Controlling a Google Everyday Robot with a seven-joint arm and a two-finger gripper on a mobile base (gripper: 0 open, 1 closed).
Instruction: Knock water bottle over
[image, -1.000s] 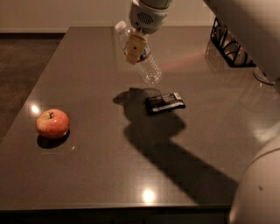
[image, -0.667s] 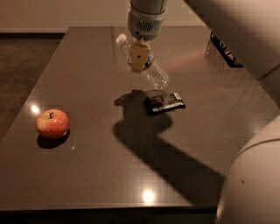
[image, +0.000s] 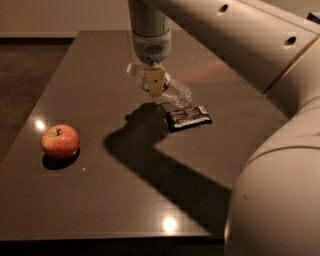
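The water bottle (image: 178, 92) is clear ribbed plastic. It is slanted over the dark table (image: 100, 200), its ribbed body pointing right toward a dark packet and its middle hidden behind my gripper. My gripper (image: 154, 82) hangs straight down from the grey wrist and sits right at the bottle's middle, in front of it. I cannot tell whether it touches or holds the bottle.
A red apple (image: 60, 141) sits at the table's left. A flat dark packet (image: 188, 116) lies just right of the bottle. My white arm (image: 280, 190) fills the right side and casts a broad shadow across the table's middle.
The gripper has come lower and nearer the packet. The bottle has gone from steeply tilted under the gripper to a flatter slant over the table.
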